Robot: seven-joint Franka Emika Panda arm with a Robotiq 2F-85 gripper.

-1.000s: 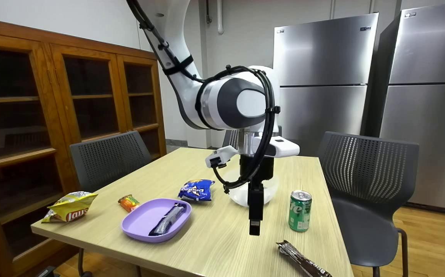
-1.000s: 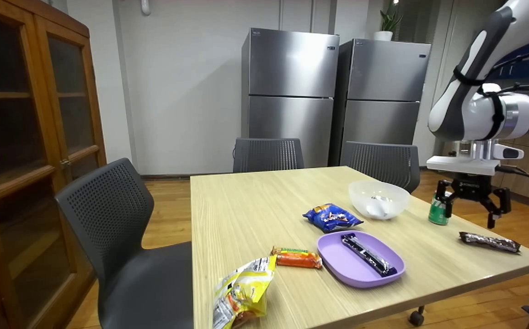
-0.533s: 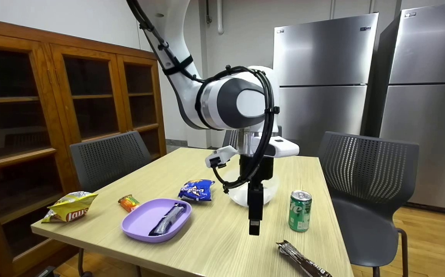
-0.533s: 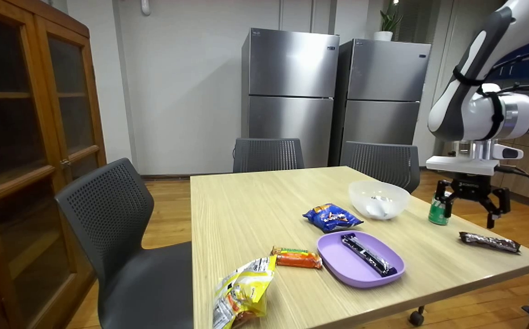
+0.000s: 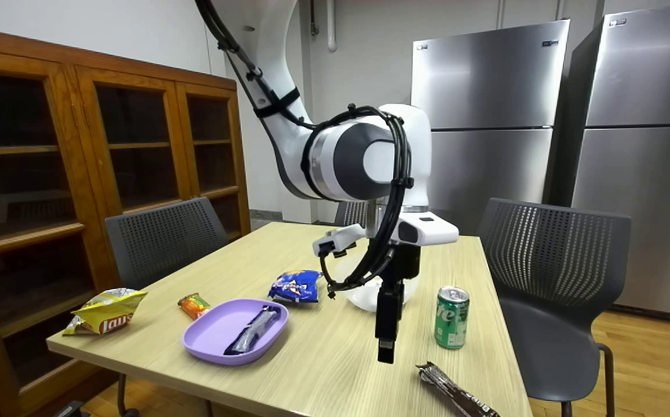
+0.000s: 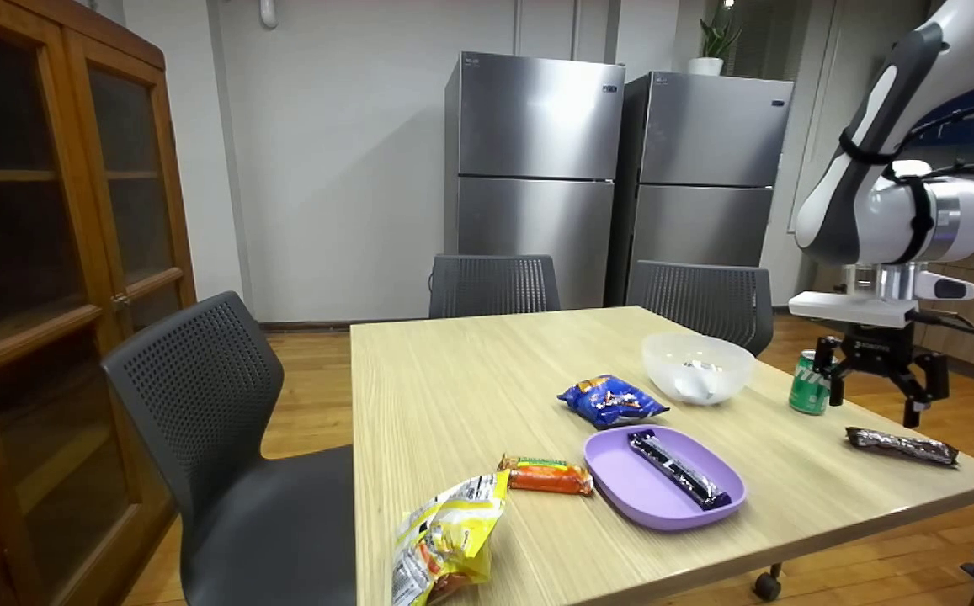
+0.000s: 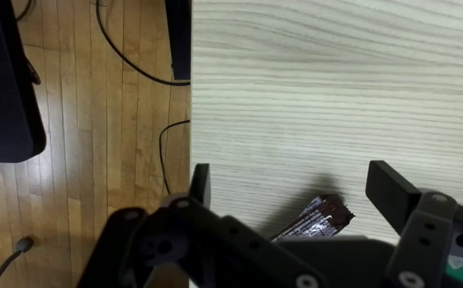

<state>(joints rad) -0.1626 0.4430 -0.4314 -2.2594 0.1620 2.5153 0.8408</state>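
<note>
Steel fridges (image 6: 534, 185) are standing along the back wall (image 6: 335, 168); glass-fronted wooden cabinet (image 5: 90, 174) is running down the left side of both exterior views, grey chairs (image 6: 230, 404) are sitting around a pale wood table (image 6: 444, 379). Black gripper (image 6: 875, 404) is hanging over the table, fingers pointing down, spreading wide apart and holding nothing. Brown-wrapped bar (image 6: 902, 446) is lying flat on the tabletop near the table edge, lower than the fingertips, close by but not touching them. Wrist view: one crimped end is showing between the fingers, the rest is disappearing behind the gripper. In an exterior view, green soda can (image 6: 805, 394) is standing upright near that bar, partly hiding behind a finger. Frosted bowl (image 6: 731, 379) is sitting farther in. Purple plate (image 6: 621, 480) is carrying a dark-wrapped bar (image 6: 678, 470), lying diagonally. Blue snack bag (image 6: 611, 401) is resting between plate and bowl. Orange packet (image 6: 547, 475) is lying just beside the plate; yellow chip bag (image 6: 470, 530) is sitting near the table corner, crumpling.
</note>
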